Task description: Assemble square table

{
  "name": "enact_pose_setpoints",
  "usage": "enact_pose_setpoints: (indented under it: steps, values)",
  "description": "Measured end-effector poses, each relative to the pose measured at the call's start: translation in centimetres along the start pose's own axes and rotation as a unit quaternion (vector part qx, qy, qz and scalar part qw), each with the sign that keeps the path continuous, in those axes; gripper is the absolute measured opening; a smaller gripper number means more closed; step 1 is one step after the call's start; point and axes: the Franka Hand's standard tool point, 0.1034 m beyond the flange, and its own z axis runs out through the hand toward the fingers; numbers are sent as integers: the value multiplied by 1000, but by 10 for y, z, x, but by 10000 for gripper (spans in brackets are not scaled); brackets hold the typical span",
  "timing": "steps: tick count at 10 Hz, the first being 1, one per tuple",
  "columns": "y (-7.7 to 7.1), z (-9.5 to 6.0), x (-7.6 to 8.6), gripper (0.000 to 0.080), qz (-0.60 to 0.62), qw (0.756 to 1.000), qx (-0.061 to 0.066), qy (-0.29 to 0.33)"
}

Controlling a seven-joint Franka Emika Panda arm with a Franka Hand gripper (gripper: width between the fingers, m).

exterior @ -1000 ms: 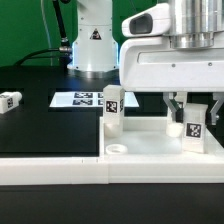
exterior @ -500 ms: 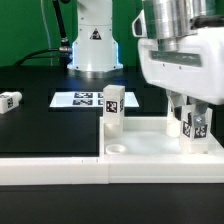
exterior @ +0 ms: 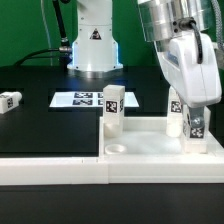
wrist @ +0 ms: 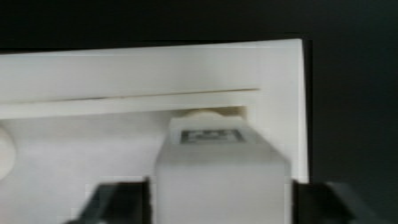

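Observation:
The square table top point(exterior: 150, 143) is a white slab with a raised rim, lying at the front right. One white tagged leg point(exterior: 112, 110) stands upright on its left part. My gripper point(exterior: 190, 118) is tilted over the slab's right corner and is shut on a second leg point(exterior: 196, 127), which stands upright on the slab. In the wrist view that leg point(wrist: 217, 155) fills the gap between my dark fingers point(wrist: 118, 203), with my gripper point(wrist: 217, 208) above the white slab point(wrist: 143, 70). A third leg point(exterior: 10, 101) lies on the black table at the far left.
The long white L-shaped barrier wall point(exterior: 55, 166) runs along the front edge. The marker board point(exterior: 85, 99) lies flat behind the standing leg. The robot's white base point(exterior: 92, 45) stands at the back.
My hand has turned and tilted, its body swinging toward the exterior view's right. The held leg stays at the slab's right corner. The other legs have not moved.

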Motion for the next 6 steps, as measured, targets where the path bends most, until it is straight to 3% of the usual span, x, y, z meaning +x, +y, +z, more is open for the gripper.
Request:
enact_pose_setpoints:
  steps: [1,2,3,6]
  values:
    - [-1,0,-5,517,-86,996,-5,7]
    - [-2,1,-5,517,-184,983,-2,10]
    - [-2,3,-4,621,-230,973,0,10]
    - [-2,3,-3,648,-299,954,-2,11]
